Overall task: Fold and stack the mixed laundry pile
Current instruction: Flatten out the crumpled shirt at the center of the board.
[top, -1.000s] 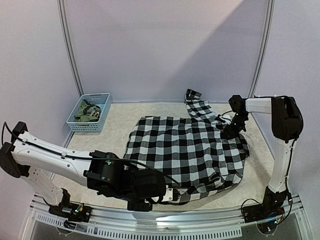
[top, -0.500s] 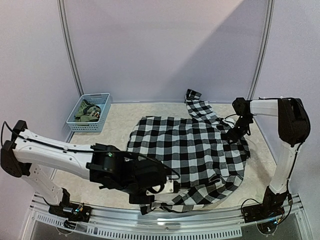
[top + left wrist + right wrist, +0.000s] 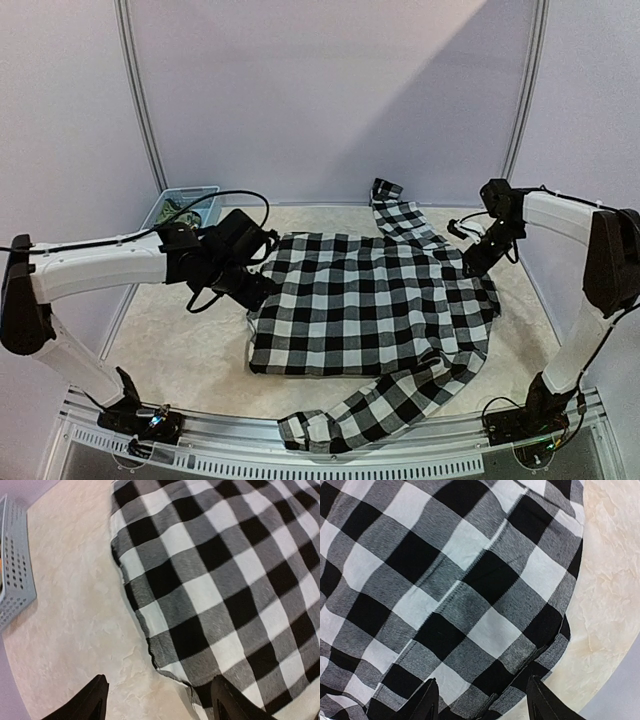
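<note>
Woven black-and-white checked shirt point(image 3: 375, 300) spread out, left end effector point(image 3: 159, 692) splayed, empty, right end effector point(image 3: 482, 692) splayed, empty

basket point(image 3: 186, 193) was partly hidden behind the left arm in top view, contents too small to identify; cut off at left edge in left wrist view | checked shirt point(image 3: 225, 580) ran past frame edges in both wrist views | left end effector point(image 3: 160, 707) and right end effector point(image 3: 482, 705): fingers were cut off at bottom edge

No legible text, no labels, no numbers
</note>
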Available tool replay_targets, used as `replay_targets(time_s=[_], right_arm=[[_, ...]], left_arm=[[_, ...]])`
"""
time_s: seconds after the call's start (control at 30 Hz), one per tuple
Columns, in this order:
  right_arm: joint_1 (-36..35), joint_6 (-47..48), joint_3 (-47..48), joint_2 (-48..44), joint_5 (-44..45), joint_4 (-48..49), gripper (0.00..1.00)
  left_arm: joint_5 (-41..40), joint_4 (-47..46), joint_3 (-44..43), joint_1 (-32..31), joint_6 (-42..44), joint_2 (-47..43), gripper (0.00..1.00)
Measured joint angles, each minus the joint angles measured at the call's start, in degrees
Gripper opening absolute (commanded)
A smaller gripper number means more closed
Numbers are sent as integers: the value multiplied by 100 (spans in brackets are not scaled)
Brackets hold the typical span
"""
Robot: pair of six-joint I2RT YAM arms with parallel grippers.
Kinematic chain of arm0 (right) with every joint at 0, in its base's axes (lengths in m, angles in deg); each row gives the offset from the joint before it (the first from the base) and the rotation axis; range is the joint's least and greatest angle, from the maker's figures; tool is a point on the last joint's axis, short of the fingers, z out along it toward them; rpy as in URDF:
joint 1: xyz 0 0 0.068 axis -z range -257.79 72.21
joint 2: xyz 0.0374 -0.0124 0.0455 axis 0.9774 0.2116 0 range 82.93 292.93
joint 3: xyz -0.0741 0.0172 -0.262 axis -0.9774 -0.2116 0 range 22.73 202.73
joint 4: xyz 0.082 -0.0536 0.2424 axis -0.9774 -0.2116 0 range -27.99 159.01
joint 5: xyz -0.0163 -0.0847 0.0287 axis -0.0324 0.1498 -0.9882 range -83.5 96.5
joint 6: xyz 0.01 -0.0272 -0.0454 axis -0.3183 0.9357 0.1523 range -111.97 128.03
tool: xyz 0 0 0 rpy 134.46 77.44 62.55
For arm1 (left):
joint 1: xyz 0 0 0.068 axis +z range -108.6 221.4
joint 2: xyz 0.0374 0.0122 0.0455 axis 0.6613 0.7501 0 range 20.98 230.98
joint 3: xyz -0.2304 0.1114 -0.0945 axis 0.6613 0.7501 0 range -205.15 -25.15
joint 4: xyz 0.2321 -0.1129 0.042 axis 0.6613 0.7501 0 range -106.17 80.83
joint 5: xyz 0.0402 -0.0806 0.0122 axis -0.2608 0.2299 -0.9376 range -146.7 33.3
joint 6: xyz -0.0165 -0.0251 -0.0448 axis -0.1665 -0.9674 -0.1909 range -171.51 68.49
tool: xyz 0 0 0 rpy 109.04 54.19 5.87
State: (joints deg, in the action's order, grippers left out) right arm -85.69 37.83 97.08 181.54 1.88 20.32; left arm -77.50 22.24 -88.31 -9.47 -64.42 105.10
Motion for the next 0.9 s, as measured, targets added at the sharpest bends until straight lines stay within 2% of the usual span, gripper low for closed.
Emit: replay_targets(time_s=[0.13, 0.27, 0.37, 0.47, 0.6, 0.9], right_arm=[[205, -13, 92, 168, -7, -83, 61], [531, -63, 380, 494, -59, -109, 59], [782, -116, 905, 885, -216, -251, 58], [1001, -129, 1609, 1360, -474, -354, 58], [1143, -138, 2393, 1921, -730, -525, 60], [1128, -153, 3510, 3001, -1069, -1010, 60]], left_arm=[[264, -448, 177, 769, -988, 361, 73], [557, -1064, -7, 1351, -1432, 918, 72], [957, -1401, -761, 1718, -1475, 1827, 73], [1427, -1620, -1563, 1989, -1408, 2662, 80], [2111, -1635, -2667, 2350, -1285, 3600, 80], [2949, -1303, -4201, 2778, -1115, 4680, 79]])
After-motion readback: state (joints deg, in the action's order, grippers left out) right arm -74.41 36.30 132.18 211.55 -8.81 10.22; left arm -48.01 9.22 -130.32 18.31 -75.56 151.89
